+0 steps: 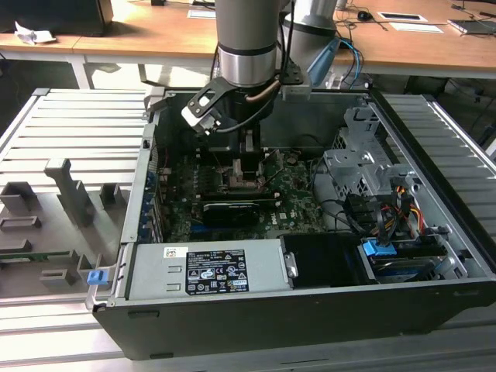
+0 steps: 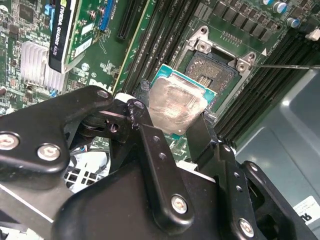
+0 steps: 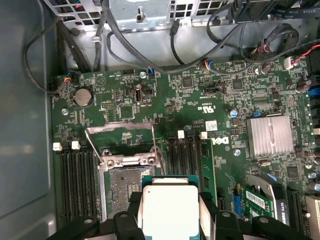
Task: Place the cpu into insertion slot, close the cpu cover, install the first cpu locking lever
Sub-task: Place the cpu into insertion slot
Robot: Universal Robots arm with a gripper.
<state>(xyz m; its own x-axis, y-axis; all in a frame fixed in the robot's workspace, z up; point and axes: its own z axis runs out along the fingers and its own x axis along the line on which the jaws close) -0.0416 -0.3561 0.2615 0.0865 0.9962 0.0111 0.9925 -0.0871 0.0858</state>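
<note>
In the first wrist view, the cpu (image 3: 170, 207) conceals part of the insertion slot (image 3: 121, 182), and the picture's edge cuts off the cpu's near side. In the second wrist view, the fingers (image 2: 150, 150) hide the cpu's nearest corner.

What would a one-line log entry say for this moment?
gripper: shut on cpu | cpu: held near insertion slot, not seated | insertion slot: uncovered, empty

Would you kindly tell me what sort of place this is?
Probably a robotics lab or workshop: an opened computer case sits on a ribbed bench, wooden desks stand behind, and the jaws grip the cpu.
</note>
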